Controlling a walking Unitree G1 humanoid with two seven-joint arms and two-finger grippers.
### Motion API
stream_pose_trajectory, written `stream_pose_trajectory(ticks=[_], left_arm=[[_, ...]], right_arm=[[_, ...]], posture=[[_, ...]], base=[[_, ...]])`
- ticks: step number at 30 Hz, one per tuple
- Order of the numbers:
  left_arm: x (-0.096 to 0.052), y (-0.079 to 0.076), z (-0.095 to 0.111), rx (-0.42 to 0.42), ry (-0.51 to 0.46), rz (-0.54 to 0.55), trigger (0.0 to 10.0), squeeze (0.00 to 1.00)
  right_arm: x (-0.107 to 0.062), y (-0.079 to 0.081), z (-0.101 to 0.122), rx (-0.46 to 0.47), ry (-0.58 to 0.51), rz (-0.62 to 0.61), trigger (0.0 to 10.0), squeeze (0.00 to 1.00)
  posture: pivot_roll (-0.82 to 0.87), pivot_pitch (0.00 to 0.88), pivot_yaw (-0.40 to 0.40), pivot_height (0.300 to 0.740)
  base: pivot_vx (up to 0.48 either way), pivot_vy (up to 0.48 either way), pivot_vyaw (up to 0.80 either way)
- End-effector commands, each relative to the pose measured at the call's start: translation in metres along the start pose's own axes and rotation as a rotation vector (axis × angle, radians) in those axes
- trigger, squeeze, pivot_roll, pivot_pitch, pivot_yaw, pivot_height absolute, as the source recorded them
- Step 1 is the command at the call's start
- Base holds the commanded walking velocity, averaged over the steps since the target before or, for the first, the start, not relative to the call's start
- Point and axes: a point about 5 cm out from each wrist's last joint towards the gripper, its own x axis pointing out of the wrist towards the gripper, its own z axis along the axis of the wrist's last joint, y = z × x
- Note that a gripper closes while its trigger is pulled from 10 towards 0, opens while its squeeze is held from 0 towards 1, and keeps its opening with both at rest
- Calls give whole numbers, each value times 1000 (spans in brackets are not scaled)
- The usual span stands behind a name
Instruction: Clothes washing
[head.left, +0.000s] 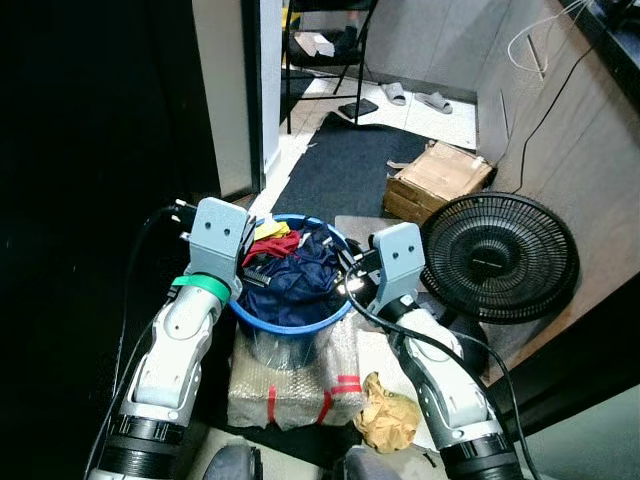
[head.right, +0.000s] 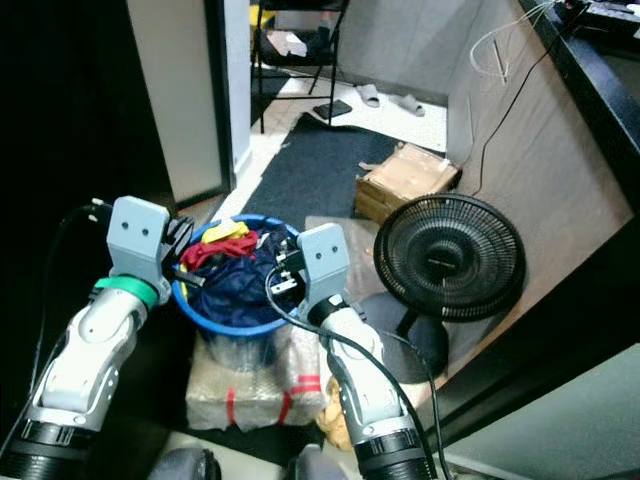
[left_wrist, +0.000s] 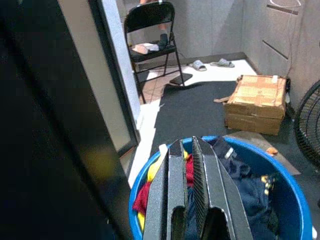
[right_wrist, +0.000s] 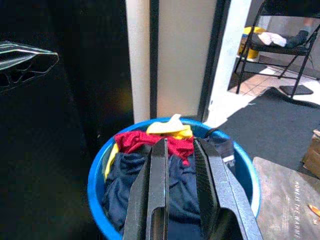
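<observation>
A round blue laundry basket (head.left: 290, 322) stands in front of me on a bubble-wrapped bundle (head.left: 290, 388). It holds a pile of clothes: a navy garment (head.left: 300, 278), a red one (head.left: 275, 245) and a yellow piece (head.left: 270, 228) at the far rim. My left gripper (left_wrist: 188, 143) hovers at the basket's left rim, over the clothes, its two black fingers almost touching and holding nothing. At the right rim my right gripper (right_wrist: 180, 144) points inward above the navy cloth, open with a gap between its fingers.
A black floor fan (head.left: 500, 255) stands close on the right, with a cardboard box (head.left: 440, 175) behind it. Crumpled brown paper (head.left: 385, 412) lies by the bundle. A dark mat (head.left: 350, 160), a folding chair (head.left: 325, 40) and slippers (head.left: 420, 98) lie ahead. A dark panel (head.left: 100, 150) walls the left.
</observation>
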Motion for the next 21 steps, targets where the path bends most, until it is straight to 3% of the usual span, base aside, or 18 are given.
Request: stream_pose_trajectory(ticks=[1, 21], left_arm=[[-1, -2, -5, -10, 21, -4, 10000, 0], [-1, -1, -4, -10, 21, 2, 10000, 0]], right_arm=[[-2, -1, -4, 6, 22, -4, 10000, 0], [-2, -1, -3, 10, 19, -6, 10000, 0]], posture=[[-9, 16, -1, 615], [-9, 23, 2, 550]], base=[[0, 0, 0], [0, 0, 0]])
